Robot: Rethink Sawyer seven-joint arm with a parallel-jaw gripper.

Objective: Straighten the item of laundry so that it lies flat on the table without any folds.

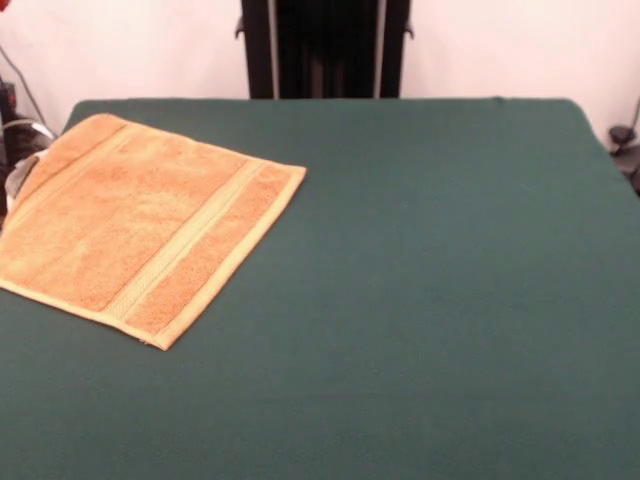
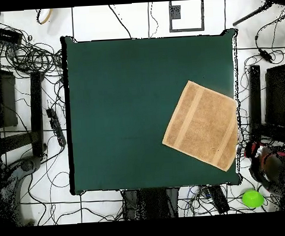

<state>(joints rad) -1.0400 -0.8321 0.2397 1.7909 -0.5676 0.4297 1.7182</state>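
The orange-tan terry towel (image 1: 135,223) lies spread out on the dark green table (image 1: 420,280), at the left in the front view and turned at an angle. A woven stripe band runs near its right edge. Its left part reaches the table's left edge. In the overhead view the towel (image 2: 202,125) lies at the table's (image 2: 127,111) right side, near the right edge, with two stripe bands showing and no visible folds. The gripper shows only in the overhead view, just past the table's right edge; only the black pedestal (image 1: 325,48) stands behind the table.
Cables and dark equipment (image 2: 30,87) lie on the floor round the table in the overhead view. A green round object (image 2: 252,198) sits on the floor at the lower right. A grey object (image 1: 20,175) shows past the table's left edge in the front view.
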